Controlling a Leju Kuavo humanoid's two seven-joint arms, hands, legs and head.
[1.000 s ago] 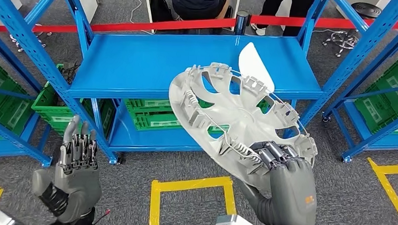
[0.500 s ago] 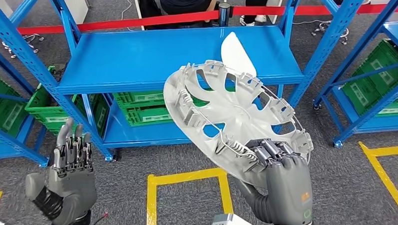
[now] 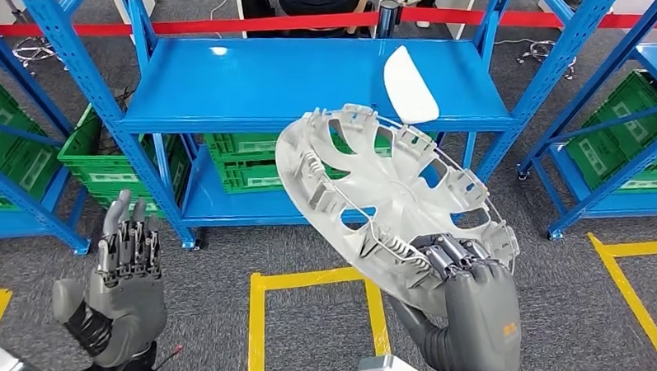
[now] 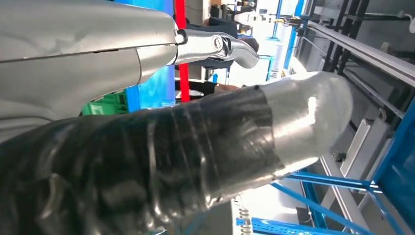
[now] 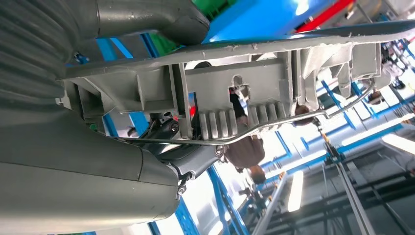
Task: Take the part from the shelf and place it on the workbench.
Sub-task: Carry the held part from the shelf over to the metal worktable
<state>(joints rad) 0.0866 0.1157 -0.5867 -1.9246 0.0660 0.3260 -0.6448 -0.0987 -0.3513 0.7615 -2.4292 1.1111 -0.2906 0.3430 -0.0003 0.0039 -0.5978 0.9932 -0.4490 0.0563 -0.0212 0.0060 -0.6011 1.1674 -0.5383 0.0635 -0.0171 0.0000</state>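
The part is a round grey wheel cover (image 3: pixel 387 187) with spoke openings, clips and a wire ring on its back. My right hand (image 3: pixel 470 302) grips its near rim and holds it tilted in the air in front of the blue shelf (image 3: pixel 312 86). The right wrist view has the cover's ribbed rim (image 5: pixel 235 98) pinched between the thumb and fingers (image 5: pixel 147 19). My left hand (image 3: pixel 124 286) is raised at the lower left, fingers straight and apart, holding nothing. The taped thumb (image 4: pixel 195 147) of that hand looms large in the left wrist view.
A white oval piece (image 3: pixel 409 85) lies on the blue shelf's top board. Green crates (image 3: pixel 243 166) sit on lower boards and on side racks (image 3: pixel 631 155). Yellow floor tape (image 3: pixel 312 317) marks a square on the grey carpet. A red barrier (image 3: pixel 257 22) and people stand behind the shelf.
The whole picture shifts a little between frames, so the camera has moved. The wheel cover stays in my right hand at about the same tilt. My left hand stays raised and empty.
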